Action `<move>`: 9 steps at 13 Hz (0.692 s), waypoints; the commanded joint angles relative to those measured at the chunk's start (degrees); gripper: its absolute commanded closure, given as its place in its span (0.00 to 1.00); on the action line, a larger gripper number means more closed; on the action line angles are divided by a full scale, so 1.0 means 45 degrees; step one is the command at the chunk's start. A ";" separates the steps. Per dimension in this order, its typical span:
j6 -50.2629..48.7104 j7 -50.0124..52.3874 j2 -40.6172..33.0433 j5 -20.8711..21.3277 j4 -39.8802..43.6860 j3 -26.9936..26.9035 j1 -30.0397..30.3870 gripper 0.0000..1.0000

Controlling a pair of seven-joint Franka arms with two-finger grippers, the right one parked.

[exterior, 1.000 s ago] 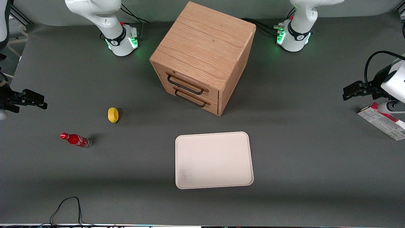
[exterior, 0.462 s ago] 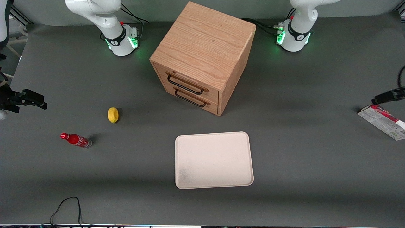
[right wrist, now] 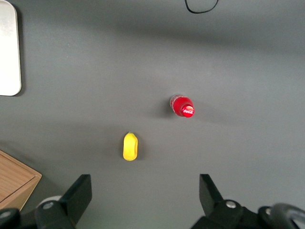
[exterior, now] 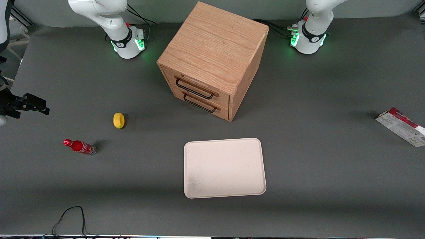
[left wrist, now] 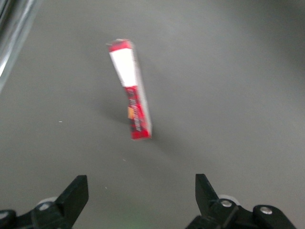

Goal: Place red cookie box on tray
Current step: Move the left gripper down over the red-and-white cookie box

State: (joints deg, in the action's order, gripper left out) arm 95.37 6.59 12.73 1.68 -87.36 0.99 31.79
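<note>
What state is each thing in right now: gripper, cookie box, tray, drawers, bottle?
Gripper: open, holding nothing, above the table with the cookie box ahead of it.
Red cookie box: on the table at the working arm's end, not gripped, standing on a narrow side.
Tray: flat on the table, nothing on it.
Drawer cabinet: both drawers shut.
Cola bottle: lying on its side, capped.
Lemon: resting on the table.

Front camera high over the table (exterior: 315, 159); 2 wrist cameras downward, nearer.
</note>
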 commanded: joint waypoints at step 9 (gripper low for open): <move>0.4931 0.1582 0.0763 -0.0003 -0.3219 0.0229 0.1548 0.00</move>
State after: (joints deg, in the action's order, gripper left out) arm 110.92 12.39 15.30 1.65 -96.32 1.68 38.44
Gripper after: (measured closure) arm 0.000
